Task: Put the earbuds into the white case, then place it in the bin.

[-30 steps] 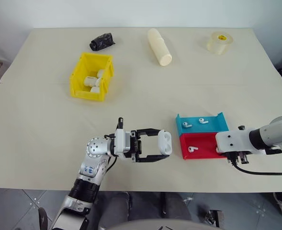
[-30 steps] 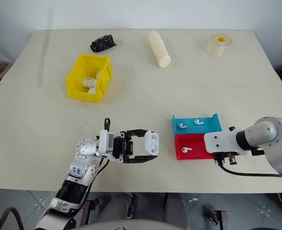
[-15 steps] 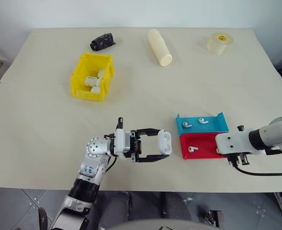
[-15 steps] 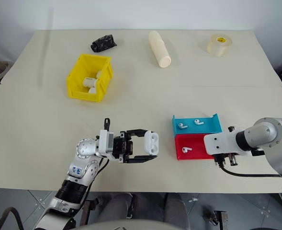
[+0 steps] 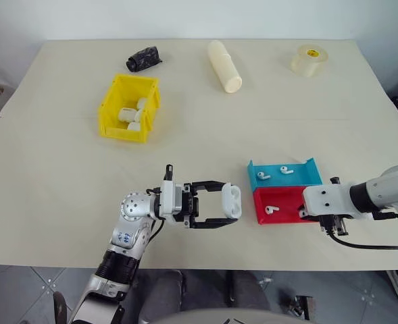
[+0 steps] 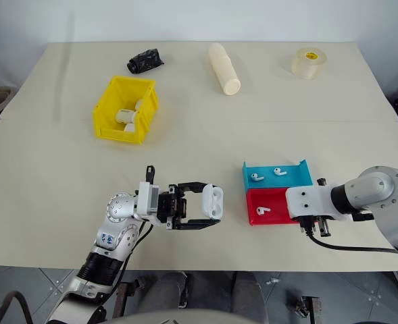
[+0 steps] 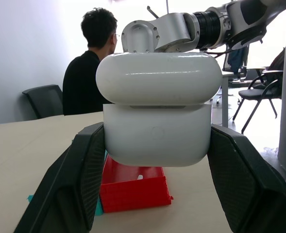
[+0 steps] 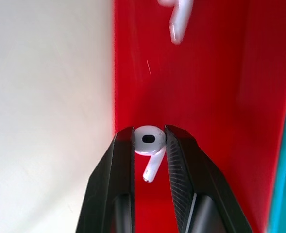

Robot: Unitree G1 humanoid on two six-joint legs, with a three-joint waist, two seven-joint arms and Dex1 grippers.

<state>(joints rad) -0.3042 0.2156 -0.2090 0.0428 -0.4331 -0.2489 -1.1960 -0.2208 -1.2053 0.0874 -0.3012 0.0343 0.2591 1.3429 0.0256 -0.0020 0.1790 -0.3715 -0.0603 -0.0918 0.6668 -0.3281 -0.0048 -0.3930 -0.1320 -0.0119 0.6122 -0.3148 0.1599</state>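
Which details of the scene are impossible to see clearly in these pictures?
- Right tool: in the eye views its own wrist body covers the fingers and the earbud they pinch.
- White case: left wrist view, whether earbuds are inside; lid open but seen from behind.
- Yellow bin: eye views, white contents too small to identify.

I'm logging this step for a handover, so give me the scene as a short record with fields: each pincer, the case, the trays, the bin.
left pincer: shut on the white case, held above the table
white case: lid open
right pincer: shut on one earbud, over the red tray
red tray: one more earbud lying in it
blue tray: two earbuds
bin: yellow, holding white pieces
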